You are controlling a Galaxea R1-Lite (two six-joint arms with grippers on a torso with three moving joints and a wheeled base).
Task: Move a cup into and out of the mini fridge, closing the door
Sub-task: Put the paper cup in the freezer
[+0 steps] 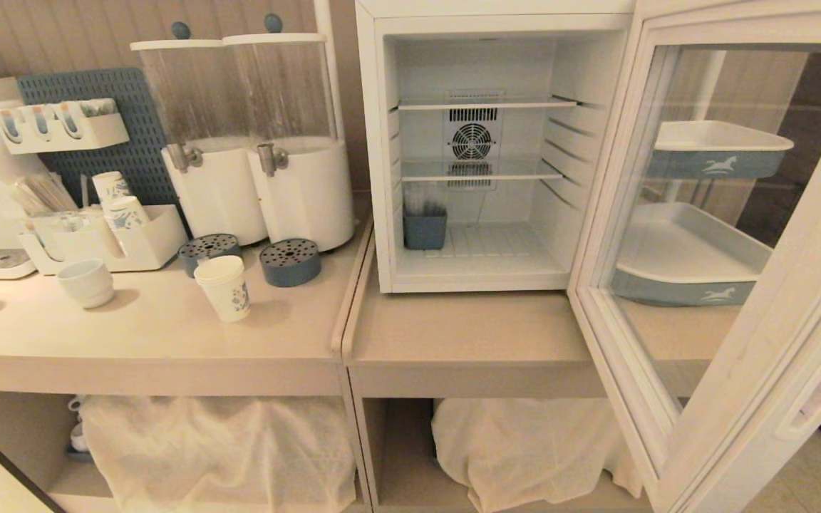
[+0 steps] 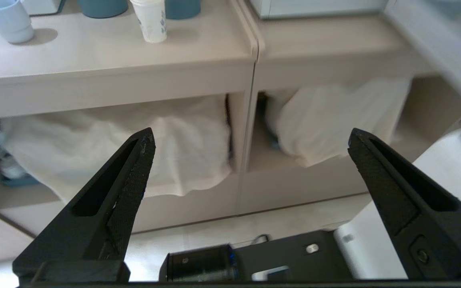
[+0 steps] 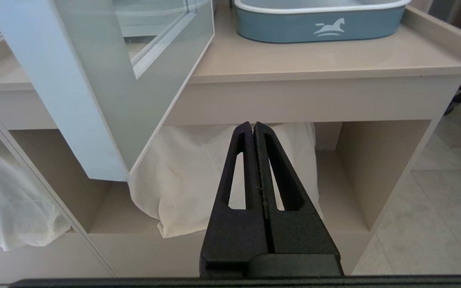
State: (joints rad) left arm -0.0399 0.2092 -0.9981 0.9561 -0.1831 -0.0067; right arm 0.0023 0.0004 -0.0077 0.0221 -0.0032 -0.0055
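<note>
Cup first: the tall white paper cup (image 1: 223, 286) with small blue print stands on the beige desk (image 1: 154, 335), left of the white box-shaped mini fridge (image 1: 482, 149); its glass-windowed white door (image 1: 731, 235) hangs wide open; left tool (image 2: 250, 148) gapes empty below desk level; right tool (image 3: 253, 130) is pressed closed, holding nothing.

Left end effector (image 2: 250, 140): two matte black fingers (image 2: 130, 176), each wedge-shaped and tapering to a narrow tip, each with an elongated hollow slot along its length. Inner faces carry a fine textured grip surface. Between the finger bases sit a black housing (image 2: 254, 260) and a white body panel (image 2: 366, 252). Right end effector (image 3: 253, 125): identical black slotted fingers on a solid black base block.
</note>
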